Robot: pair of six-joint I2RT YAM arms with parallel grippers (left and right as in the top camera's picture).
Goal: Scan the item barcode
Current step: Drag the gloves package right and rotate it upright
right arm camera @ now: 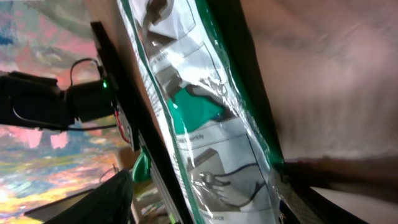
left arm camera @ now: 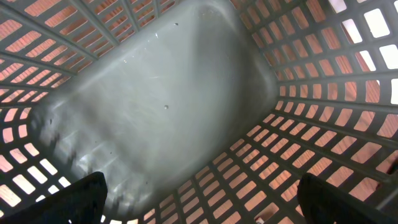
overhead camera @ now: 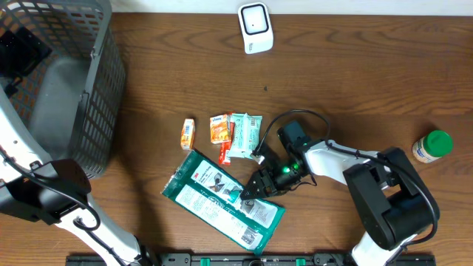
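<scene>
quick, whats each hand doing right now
left hand: open, empty, pointing into the grey mesh basket
right hand: open at the green-and-white plastic packet, no grip visible

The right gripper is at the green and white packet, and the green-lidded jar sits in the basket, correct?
No: the green-lidded jar stands on the table, far right, outside the basket, as the overhead view shows. The right gripper part holds.
</scene>
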